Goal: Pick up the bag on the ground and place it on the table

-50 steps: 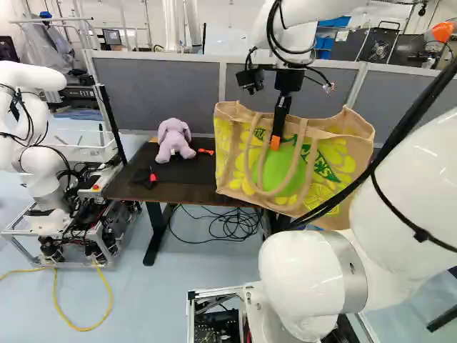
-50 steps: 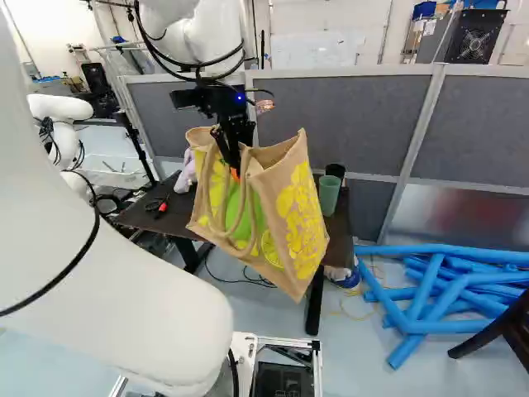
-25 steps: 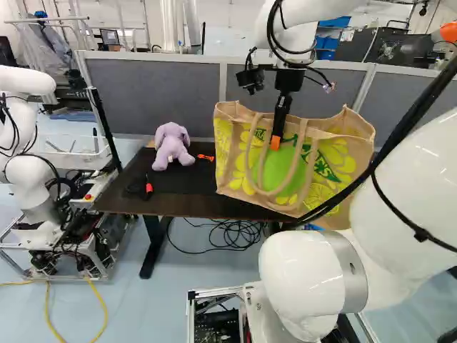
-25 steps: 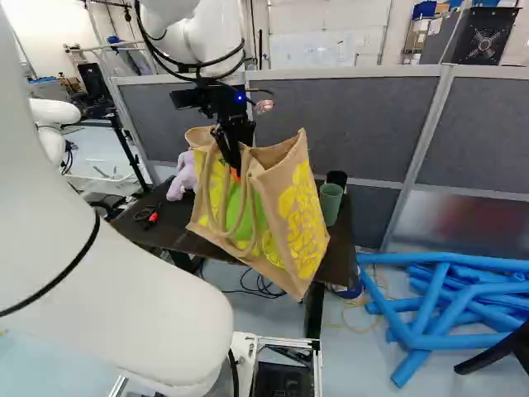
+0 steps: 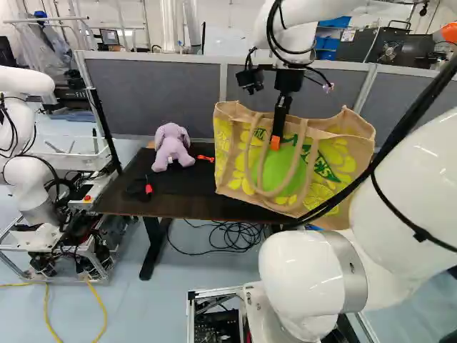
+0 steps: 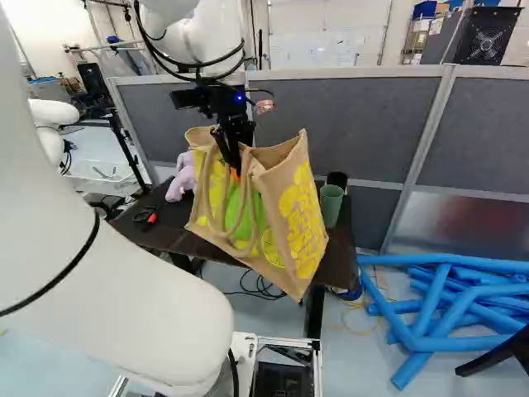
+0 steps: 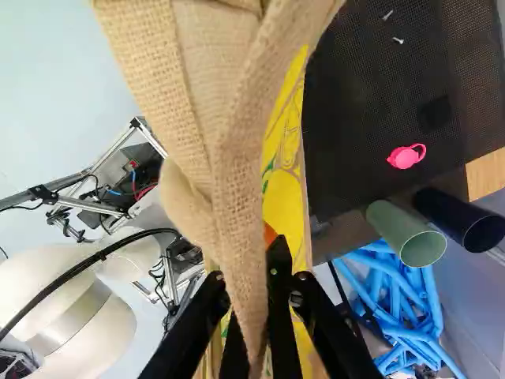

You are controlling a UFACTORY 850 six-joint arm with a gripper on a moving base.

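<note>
Burlap bag [image 5: 232, 157], mouth up (long axis aslant)

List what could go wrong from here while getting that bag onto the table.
The gripper pinches only a narrow fold of the bag, so the fabric could slip out.
The bag hangs tilted in the right base view; it might catch the table's edge or tip over on landing.
The green cup and dark cup are close by, so a swing could knock them over.

Gripper [image 5: 276, 141] holding bag [image 5: 282, 173], purple plush [image 5: 171, 146] on table [image 5: 171, 207]
</note>
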